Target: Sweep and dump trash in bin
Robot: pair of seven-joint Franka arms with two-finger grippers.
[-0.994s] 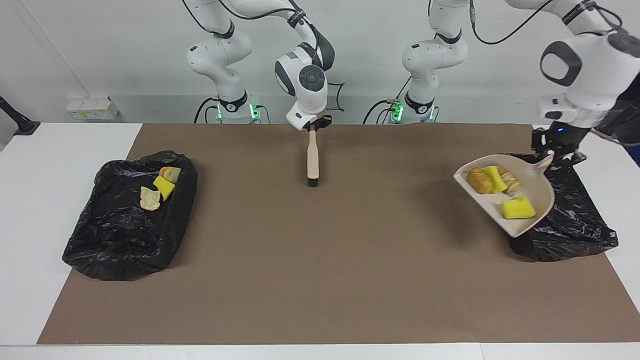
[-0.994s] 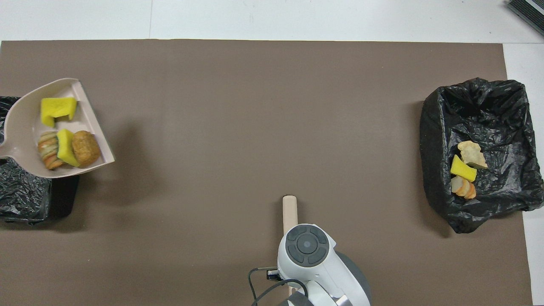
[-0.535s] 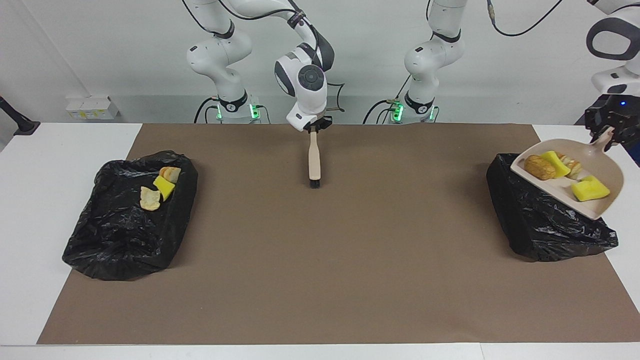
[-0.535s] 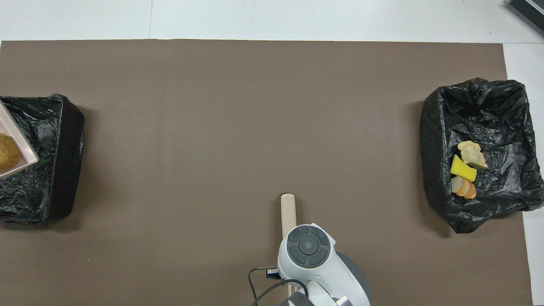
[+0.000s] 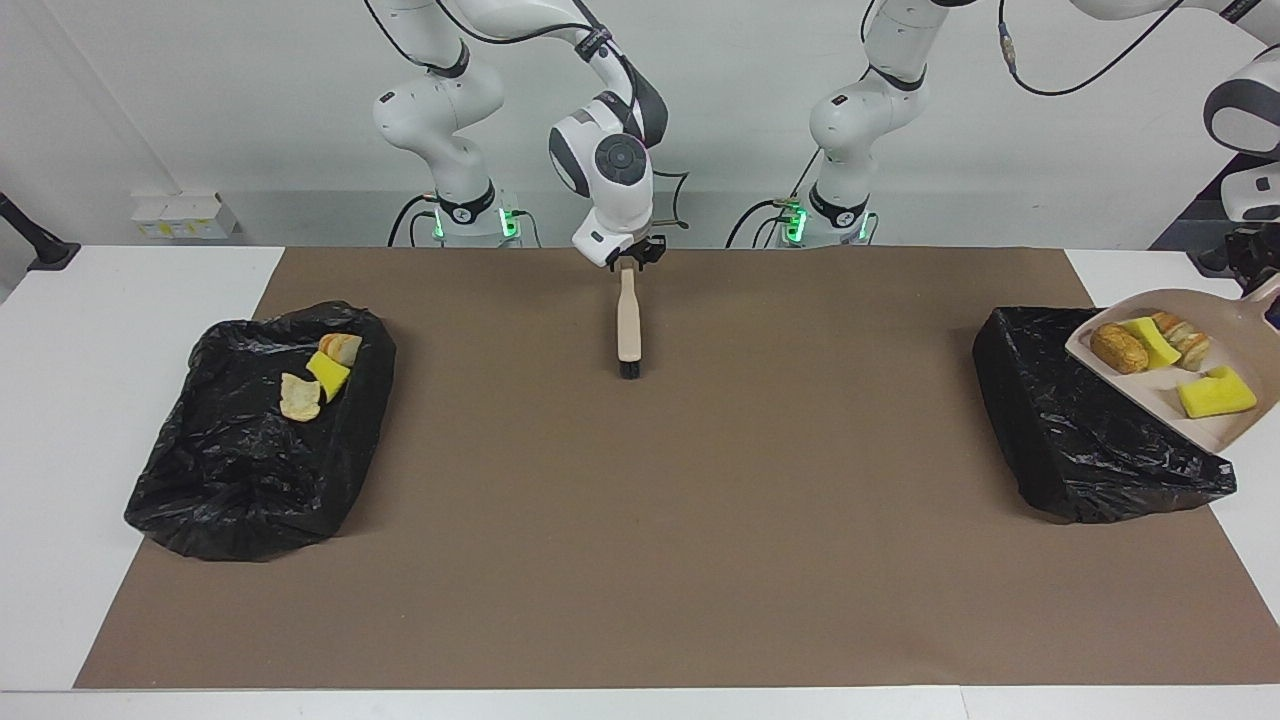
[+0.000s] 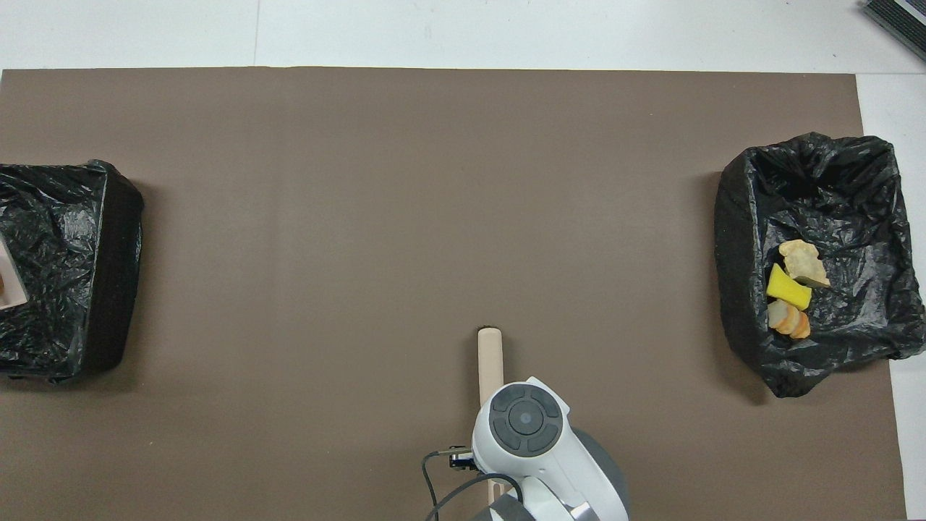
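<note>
Now the left gripper (image 5: 1262, 283), at the edge of the facing view over the bin (image 5: 1090, 430) at the left arm's end of the table, is clamped on the handle of the beige dustpan (image 5: 1215, 345), which hangs tilted above that black-lined bin. Four bits of trash sit in the dustpan: a brown bread-like lump (image 5: 1118, 347), a yellow-green sponge piece (image 5: 1150, 340), a striped lump (image 5: 1182, 335) and a yellow sponge piece (image 5: 1215, 393). Relative to that bin, the second black-lined bin (image 5: 255, 440) stands at the right arm's end of the brown mat (image 5: 660, 520), holding a pale lump (image 5: 299, 397), a yellow sponge (image 5: 327, 373) and a bread-like piece (image 5: 342, 347). Between the two bins the hand brush (image 5: 628, 325) rests bristles-down on the mat; the right gripper (image 5: 630, 256) is at the top of its handle, and I cannot tell whether its claw grips or has let go
</note>
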